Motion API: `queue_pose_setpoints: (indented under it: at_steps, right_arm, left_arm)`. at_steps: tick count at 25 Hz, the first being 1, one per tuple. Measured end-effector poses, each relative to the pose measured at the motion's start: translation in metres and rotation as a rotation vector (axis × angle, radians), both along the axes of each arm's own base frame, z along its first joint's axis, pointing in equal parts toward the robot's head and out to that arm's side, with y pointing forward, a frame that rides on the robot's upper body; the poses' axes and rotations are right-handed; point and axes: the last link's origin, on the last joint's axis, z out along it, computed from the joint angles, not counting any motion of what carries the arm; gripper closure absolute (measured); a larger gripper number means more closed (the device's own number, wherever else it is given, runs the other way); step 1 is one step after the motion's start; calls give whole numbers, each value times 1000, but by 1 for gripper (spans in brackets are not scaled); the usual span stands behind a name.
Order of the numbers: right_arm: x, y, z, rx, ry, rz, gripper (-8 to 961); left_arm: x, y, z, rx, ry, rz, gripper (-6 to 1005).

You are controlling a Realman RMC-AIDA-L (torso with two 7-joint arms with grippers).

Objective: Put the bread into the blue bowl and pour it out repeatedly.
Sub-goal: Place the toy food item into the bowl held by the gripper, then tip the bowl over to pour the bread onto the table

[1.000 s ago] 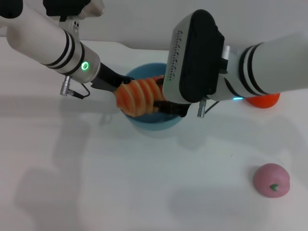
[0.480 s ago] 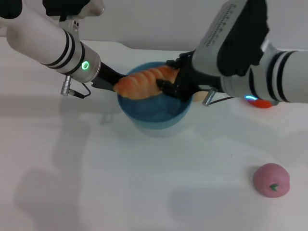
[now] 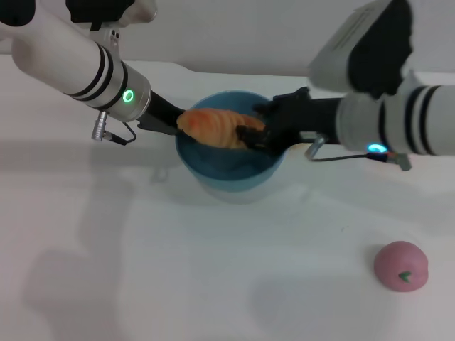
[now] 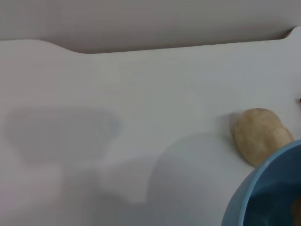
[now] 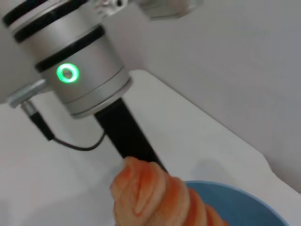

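Note:
The blue bowl (image 3: pixel 229 172) stands on the white table in the middle of the head view. The bread (image 3: pixel 215 126), orange-and-cream striped, lies across the bowl's opening at rim height. My right gripper (image 3: pixel 250 135) comes in from the right and holds the bread's right end. My left gripper (image 3: pixel 173 122) reaches in from the left with its black fingers at the bowl's left rim, gripping it. The right wrist view shows the bread (image 5: pixel 160 197) over the bowl (image 5: pixel 240 205), with the left arm (image 5: pixel 80 70) behind. The left wrist view shows the bowl's rim (image 4: pixel 263 188).
A small beige lump (image 4: pixel 260 135) lies on the table just right of the bowl. A pink round toy (image 3: pixel 402 266) sits at the front right. The table's back edge runs close behind the bowl.
My right arm has swung out to the right, and the bread has gone from tilted up over the bowl's front to lying lower across its opening. The left arm and bowl have barely moved.

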Motion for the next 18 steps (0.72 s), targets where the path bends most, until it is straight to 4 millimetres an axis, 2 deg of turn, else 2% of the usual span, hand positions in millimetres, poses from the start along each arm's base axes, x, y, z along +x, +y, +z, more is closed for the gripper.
queue_pose_setpoints:
  at_steps: [12, 18]
  right_arm:
    - [26, 8, 29, 97, -61, -75, 474]
    - [31, 14, 48, 169, -48, -87, 473]
  left_arm:
    - [0, 0, 1, 4, -5, 5, 1001]
    - [-2, 1, 3, 16, -9, 9, 1000]
